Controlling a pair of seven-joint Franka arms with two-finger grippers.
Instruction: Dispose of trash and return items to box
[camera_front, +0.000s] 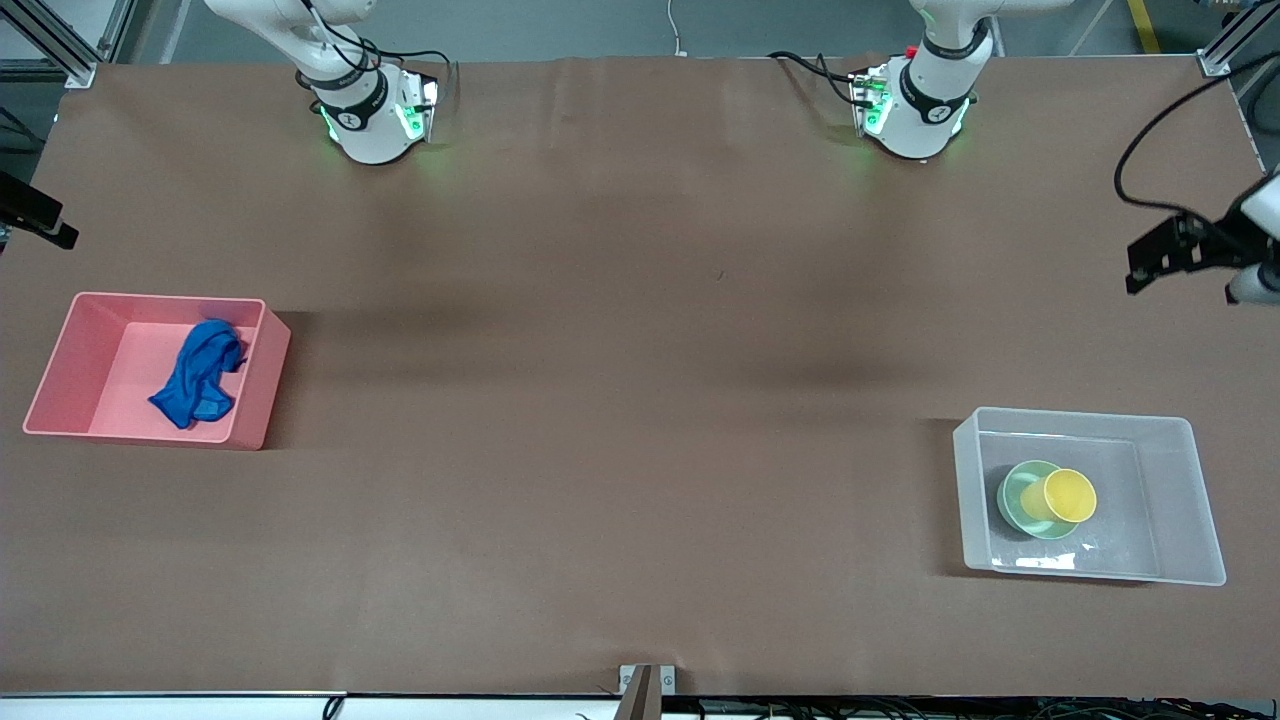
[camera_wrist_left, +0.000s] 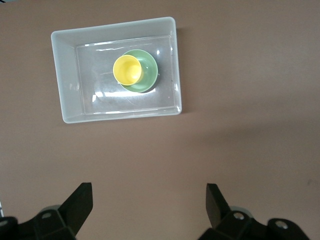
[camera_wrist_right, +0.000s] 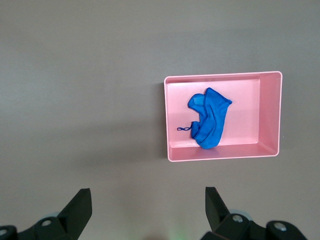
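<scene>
Two bins are sitting well apart in the front view: the pink bin (camera_front: 60, 375) toward the right arm's end of the table, with the rag (camera_front: 200, 373) lying inside it, and the clear box (camera_front: 1180, 500) toward the left arm's end, holding the bowl (camera_front: 1020, 505) with the cup (camera_front: 1070, 496) leaning in it. The right arm is waiting and the left arm is moving, both raised off the table; the left gripper (camera_front: 1165, 255) is hanging at the table's edge and nothing is in it.

From the left wrist view, the left gripper (camera_wrist_left: 149, 207) is released and empty, high over bare table beside the box (camera_wrist_left: 65, 75). The cup (camera_wrist_left: 127, 69) is resting in the bowl (camera_wrist_left: 149, 75), off centre. Little looks likely to fail now; a careless descent could be knocking the box wall and tipping the cup out.

From the right wrist view, the right gripper (camera_wrist_right: 147, 207) is likewise spread wide and empty, over bare table beside the bin (camera_wrist_right: 172, 120). The rag (camera_wrist_right: 210, 117) is lying wholly within the walls, so it seems safe unless a finger snags its thin loop on a low pass.
</scene>
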